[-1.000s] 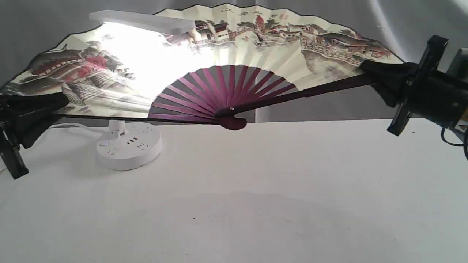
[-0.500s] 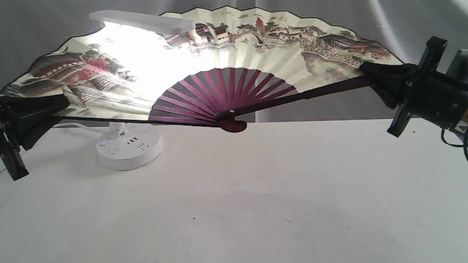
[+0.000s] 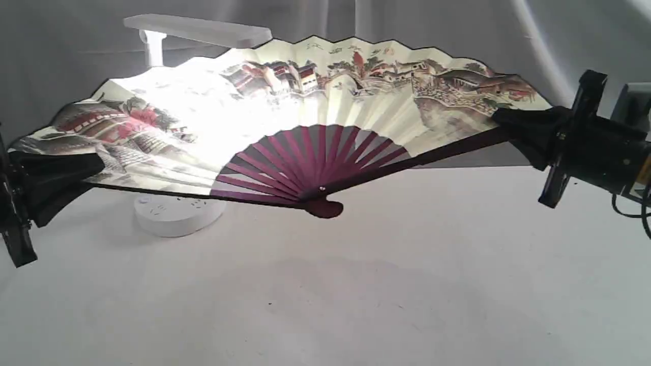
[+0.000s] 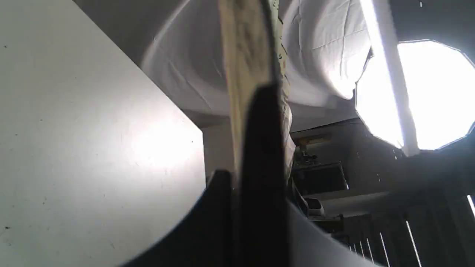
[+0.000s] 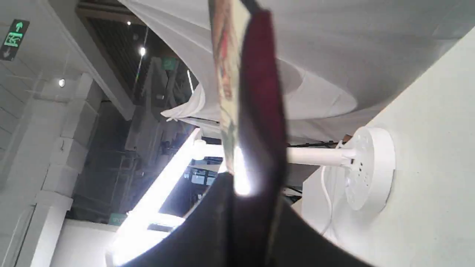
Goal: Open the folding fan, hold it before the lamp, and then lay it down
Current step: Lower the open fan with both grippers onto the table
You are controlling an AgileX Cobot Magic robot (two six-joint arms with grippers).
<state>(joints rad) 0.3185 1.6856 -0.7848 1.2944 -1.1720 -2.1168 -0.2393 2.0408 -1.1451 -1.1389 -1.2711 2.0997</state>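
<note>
The folding fan [image 3: 346,96] is spread fully open, its maroon ribs meeting at a pivot just above the white table [image 3: 356,295]. It hangs in front of the lit lamp [image 3: 198,29], tilted back, and hides most of the lamp's post. My left gripper [image 3: 76,170] is shut on the fan's left outer rib. My right gripper [image 3: 513,127] is shut on the right outer rib. Each wrist view shows the fan edge-on between the black fingers: the folding fan [image 4: 248,74] in one, the folding fan [image 5: 245,74] with the lamp [image 5: 367,167] beyond it in the other.
The lamp's round base [image 3: 175,216] stands on the table under the fan's left half. Grey cloth hangs behind the table. A bright studio light [image 4: 426,92] shows in the left wrist view.
Both grippers have lowered the open fan. Its top edge now sits below the lamp's bar head, and the pivot is closer to the table.
</note>
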